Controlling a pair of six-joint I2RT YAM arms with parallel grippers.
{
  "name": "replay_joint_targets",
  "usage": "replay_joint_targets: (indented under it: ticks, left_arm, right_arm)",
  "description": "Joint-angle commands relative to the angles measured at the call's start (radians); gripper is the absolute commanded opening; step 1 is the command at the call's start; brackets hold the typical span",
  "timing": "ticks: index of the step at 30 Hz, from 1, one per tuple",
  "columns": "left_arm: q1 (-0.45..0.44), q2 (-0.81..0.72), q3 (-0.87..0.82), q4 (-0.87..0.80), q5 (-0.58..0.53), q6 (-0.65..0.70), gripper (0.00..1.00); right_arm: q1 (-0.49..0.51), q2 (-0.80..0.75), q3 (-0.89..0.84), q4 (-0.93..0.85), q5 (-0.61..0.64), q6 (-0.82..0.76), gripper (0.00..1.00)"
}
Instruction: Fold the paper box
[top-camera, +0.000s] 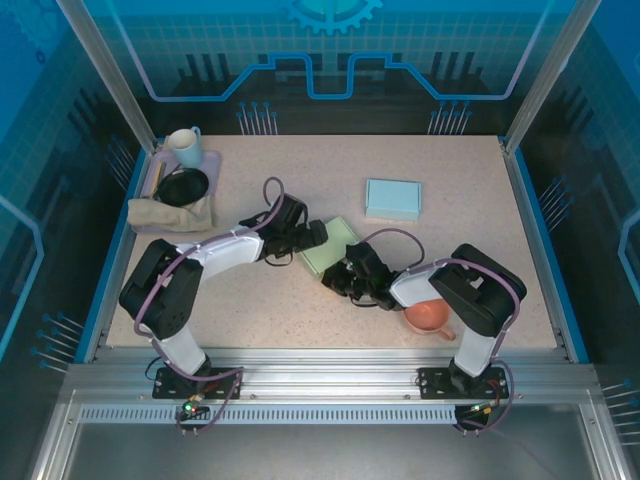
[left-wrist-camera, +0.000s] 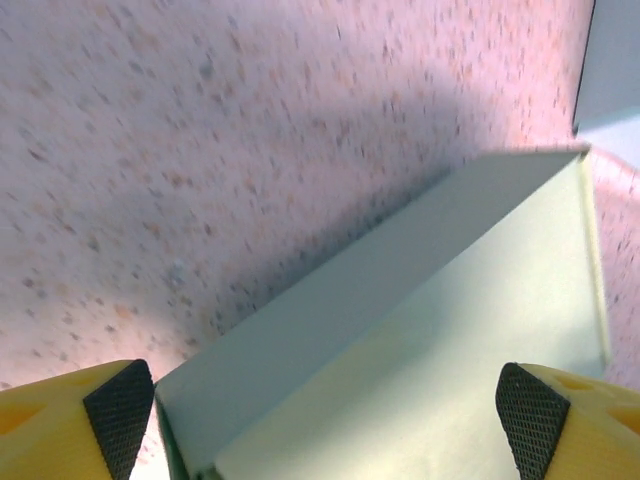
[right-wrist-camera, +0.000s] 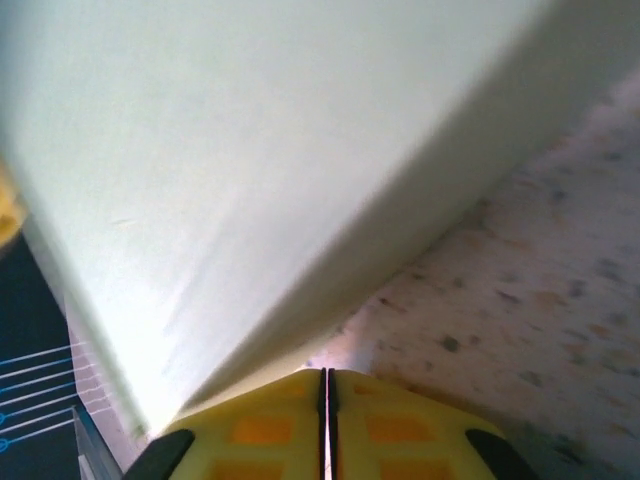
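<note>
While the right gripper (top-camera: 345, 280) crowds the near edge of the pale green paper box (top-camera: 330, 245), its yellow fingers (right-wrist-camera: 260, 432) are pressed flat together. Whether paper is nipped between them, I cannot tell. The box lies mid-table, skewed. At its left side the left gripper (left-wrist-camera: 325, 408) is spread wide, a raised wall lying between its pads (left-wrist-camera: 120, 405). That arm looks best placed to fold. Beyond the box, far right, sits a light blue flat carton (top-camera: 392, 199).

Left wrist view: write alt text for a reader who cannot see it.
A pale green paper box with one long wall raised sits between the left end effector's open yellow fingers, whose black textured pads flank its near end. Behind it is a speckled pinkish table.
</note>
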Motion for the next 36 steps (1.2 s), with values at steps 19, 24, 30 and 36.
replay_joint_targets:
  ticks: [19, 24, 30, 36]
  left_arm:
    - [-0.034, -0.278, -0.315, 0.177, 0.04, -0.196, 0.91]
    - [-0.04, -0.221, -0.301, 0.219, 0.042, -0.208, 0.89]
    - [-0.04, -0.116, -0.255, 0.267, 0.072, -0.208, 0.86]
    - [-0.038, -0.033, -0.156, 0.259, 0.049, -0.17, 0.76]
  right_arm:
    - [-0.152, -0.124, 0.347, -0.605, 0.339, -0.803, 0.47]
    - [-0.242, -0.022, 0.385, -0.54, 0.147, -0.811, 0.48]
    - [-0.27, 0.046, 0.389, -0.485, 0.068, -0.8, 0.49]
    - [-0.271, 0.085, 0.379, -0.442, 0.0, -0.752, 0.48]
